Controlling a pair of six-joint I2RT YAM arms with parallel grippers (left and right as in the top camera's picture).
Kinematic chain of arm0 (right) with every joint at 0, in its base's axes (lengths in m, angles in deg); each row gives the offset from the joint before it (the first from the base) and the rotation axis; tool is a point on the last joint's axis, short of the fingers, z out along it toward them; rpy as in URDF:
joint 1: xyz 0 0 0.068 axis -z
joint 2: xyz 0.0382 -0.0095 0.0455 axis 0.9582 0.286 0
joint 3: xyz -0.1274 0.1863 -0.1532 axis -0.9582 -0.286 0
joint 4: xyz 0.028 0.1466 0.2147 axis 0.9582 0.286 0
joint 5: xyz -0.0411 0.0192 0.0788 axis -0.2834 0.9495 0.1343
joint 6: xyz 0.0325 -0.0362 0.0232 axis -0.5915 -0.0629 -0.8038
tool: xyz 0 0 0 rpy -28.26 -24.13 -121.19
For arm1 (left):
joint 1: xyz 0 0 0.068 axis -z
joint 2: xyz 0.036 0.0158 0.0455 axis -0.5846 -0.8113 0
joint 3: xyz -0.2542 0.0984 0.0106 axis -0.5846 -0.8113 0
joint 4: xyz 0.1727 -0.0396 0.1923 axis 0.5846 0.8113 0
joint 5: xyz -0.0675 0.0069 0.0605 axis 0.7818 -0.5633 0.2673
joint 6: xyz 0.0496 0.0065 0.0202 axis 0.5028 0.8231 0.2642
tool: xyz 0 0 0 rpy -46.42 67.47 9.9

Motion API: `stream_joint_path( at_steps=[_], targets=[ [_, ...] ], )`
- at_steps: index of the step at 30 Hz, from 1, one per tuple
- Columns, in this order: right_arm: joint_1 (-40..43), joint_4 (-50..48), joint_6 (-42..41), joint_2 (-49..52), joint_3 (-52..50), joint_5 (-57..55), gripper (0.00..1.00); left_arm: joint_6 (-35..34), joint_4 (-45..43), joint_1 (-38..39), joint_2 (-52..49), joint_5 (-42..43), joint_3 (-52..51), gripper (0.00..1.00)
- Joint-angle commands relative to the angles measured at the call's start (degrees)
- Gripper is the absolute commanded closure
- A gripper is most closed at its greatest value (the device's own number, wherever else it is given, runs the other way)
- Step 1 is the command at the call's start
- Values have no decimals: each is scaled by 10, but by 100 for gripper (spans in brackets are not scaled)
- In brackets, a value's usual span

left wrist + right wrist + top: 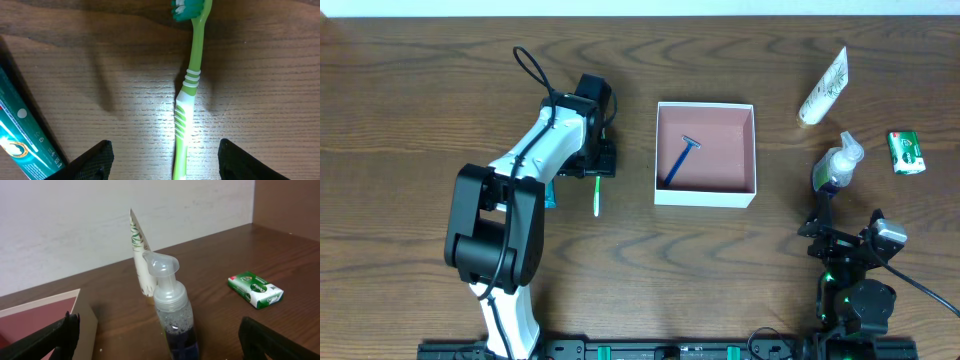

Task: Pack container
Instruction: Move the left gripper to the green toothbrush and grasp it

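The container (705, 198), a square white box with a pink inside, stands mid-table with a blue razor (678, 160) lying in it. My left gripper (599, 162) is open just above a green toothbrush (597, 195). In the left wrist view the toothbrush (187, 100) lies flat on the wood between the open fingers (164, 146), which do not touch it. My right gripper (826, 215) is open, with a clear pump bottle (172, 310) of dark liquid standing upright ahead of its fingers (160, 330). A corner of the container (85, 320) shows at left.
A teal toothpaste box (551, 192) lies left of the toothbrush and also shows in the left wrist view (20, 135). A white tube (823, 88) stands at the back right. A green soap box (907, 152) lies at the far right.
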Motion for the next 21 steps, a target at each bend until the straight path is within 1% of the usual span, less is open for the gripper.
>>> stream_joint_path(
  at_steps=[1, 11, 13, 18, 20, 21],
  targets=[
    [-9, 2, 9, -3, -1, -4, 1, 14, 1, -3, -28, 4, -3, 32],
    [-9, 2, 9, -3, -1, -4, 1, 14, -2, -3, -42, 8, -3, 32],
    [-9, 2, 9, -3, -1, -4, 1, 14, -2, -3, -44, 8, -4, 33],
    [-9, 2, 9, -3, -1, -4, 1, 13, -2, -3, -44, 8, -3, 57],
    [-9, 2, 9, -3, -1, -4, 1, 11, -2, -3, -44, 8, -3, 67],
    [-9, 2, 9, -3, -1, -4, 1, 10, -2, -3, -44, 8, -3, 74]
  ],
)
